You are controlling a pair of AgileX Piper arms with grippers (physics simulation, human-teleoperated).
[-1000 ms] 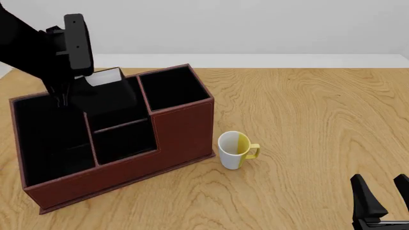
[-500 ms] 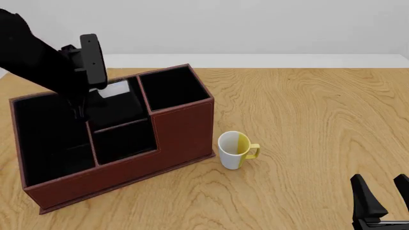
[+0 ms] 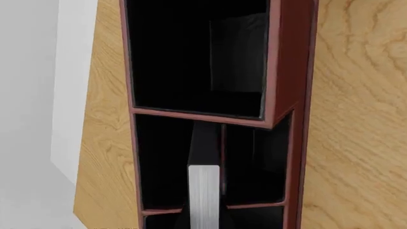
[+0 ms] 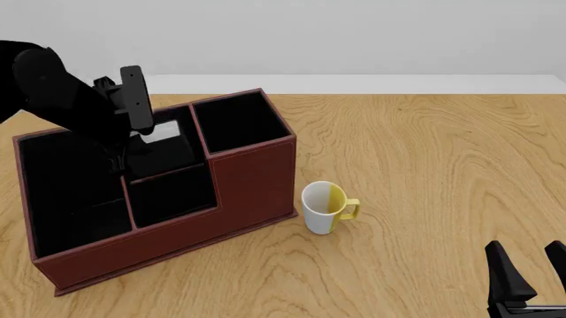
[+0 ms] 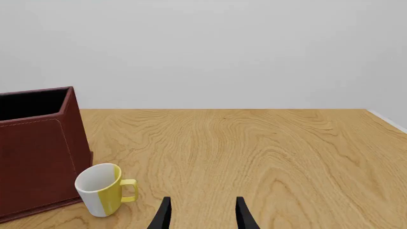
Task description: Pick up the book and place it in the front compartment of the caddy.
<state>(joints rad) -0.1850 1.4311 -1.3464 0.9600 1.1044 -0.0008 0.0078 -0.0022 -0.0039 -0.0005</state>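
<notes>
The caddy (image 4: 177, 232) is a large red-brown organiser with black-lined compartments at the left of the table; it also shows in the left wrist view (image 3: 279, 71) and the right wrist view (image 5: 38, 152). My left gripper (image 4: 142, 142) is shut on the book (image 4: 164, 132), black with a white page edge, and holds it low over the caddy's middle section. In the left wrist view the book (image 3: 203, 191) hangs above the divider between two middle compartments. The fingers show in the front view. My right gripper (image 4: 531, 278) is open and empty near the table's front right; it also shows in its own wrist view (image 5: 202, 214).
A white-and-yellow mug (image 4: 323, 207) stands upright just right of the caddy's front corner, also in the right wrist view (image 5: 102, 188). The caddy's tall back-right compartment (image 4: 234, 119) stands next to the left arm. The table's far edge runs behind the caddy.
My left arm has moved right and down with the book, bringing it lower into the caddy's middle section. The right gripper and the mug have not moved.
</notes>
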